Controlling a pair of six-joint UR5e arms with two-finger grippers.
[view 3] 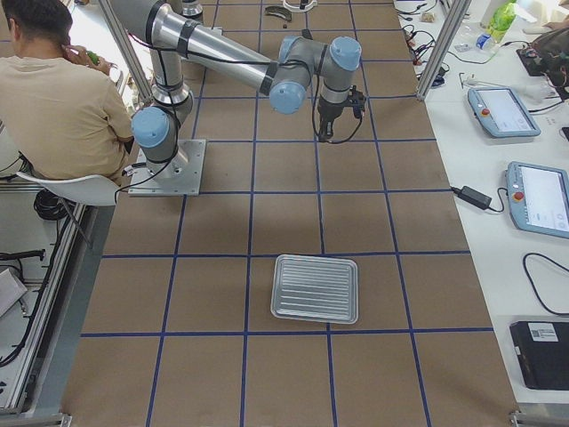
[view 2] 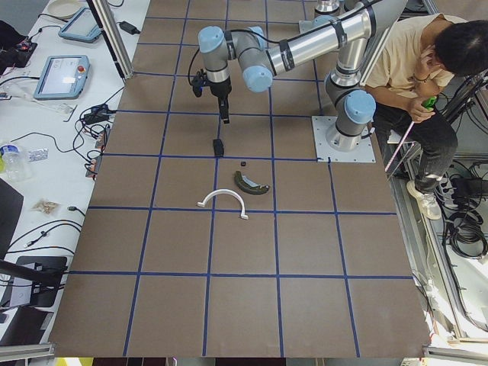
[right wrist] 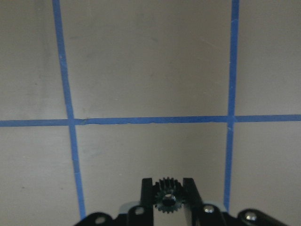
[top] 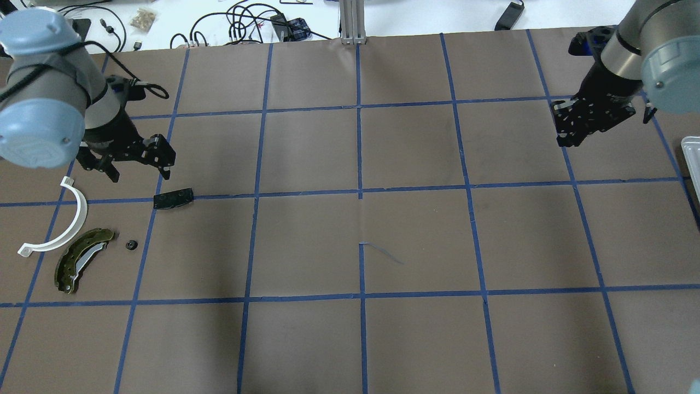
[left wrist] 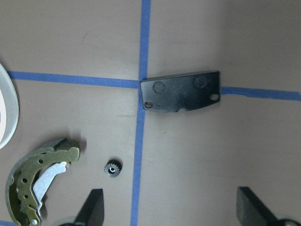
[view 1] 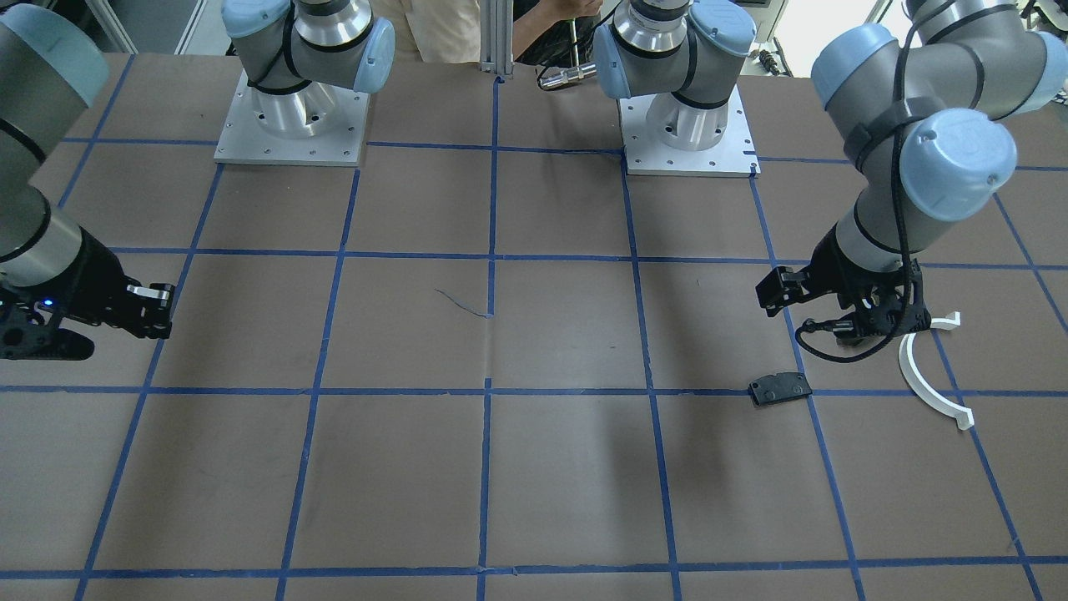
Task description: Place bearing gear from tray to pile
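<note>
My right gripper (right wrist: 165, 200) is shut on a small black toothed bearing gear (right wrist: 165, 194) and holds it above bare brown table; it also shows in the overhead view (top: 571, 128). The pile lies at the table's left end: an olive-green brake shoe (top: 82, 260), a white arc piece (top: 65, 221), a flat black pad (top: 173, 198) and another small black gear (top: 130, 245). My left gripper (left wrist: 171, 212) is open and empty above the pile, with the pad (left wrist: 181, 92) and the loose gear (left wrist: 113, 167) below it. The metal tray (view 3: 316, 288) looks empty.
The tray's corner (top: 692, 158) shows at the overhead view's right edge. Blue tape lines grid the table. The arm bases (view 1: 292, 125) stand at the robot side. A seated person (view 3: 62, 98) is behind the robot. Cables and tablets lie past the far edge.
</note>
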